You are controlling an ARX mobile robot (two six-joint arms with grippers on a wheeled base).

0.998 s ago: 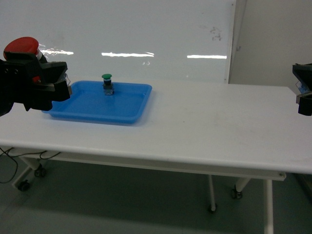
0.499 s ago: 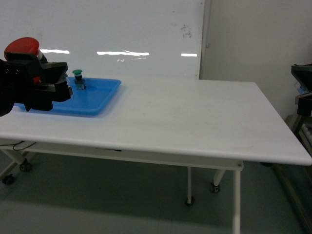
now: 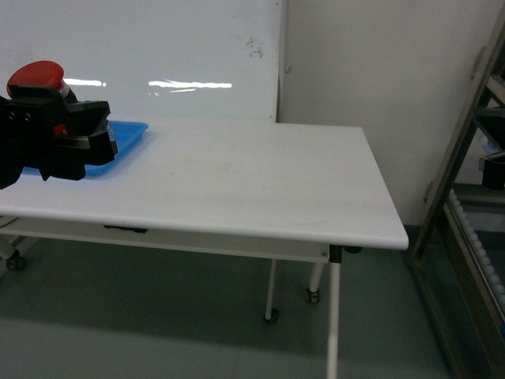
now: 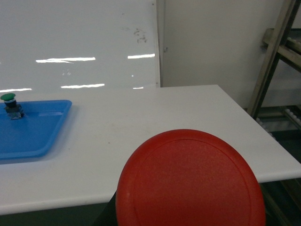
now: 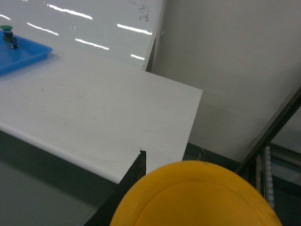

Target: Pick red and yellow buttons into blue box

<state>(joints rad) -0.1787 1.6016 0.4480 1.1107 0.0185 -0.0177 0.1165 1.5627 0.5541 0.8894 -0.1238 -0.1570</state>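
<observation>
My left gripper (image 3: 79, 126) hangs at the far left, above the table's near edge, shut on the red button (image 3: 35, 75). Its red cap (image 4: 190, 181) fills the bottom of the left wrist view and hides the jaws. The yellow button's cap (image 5: 195, 200) fills the bottom of the right wrist view, with one dark finger (image 5: 127, 188) beside it. Only a dark corner of my right gripper (image 3: 495, 170) shows at the right edge of the head view, beyond the table's end. The blue box is out of view.
A shallow blue tray (image 3: 126, 134) lies at the table's far left, and a green-capped button (image 4: 8, 99) stands in it. The white table (image 3: 260, 181) ends at a corner on the right. Past it stands a metal rack (image 3: 465, 158), against the wall.
The head view has swung to the right. The table and tray slid left, the green button left that view, and the rack came in. Both grippers keep their places and their buttons.
</observation>
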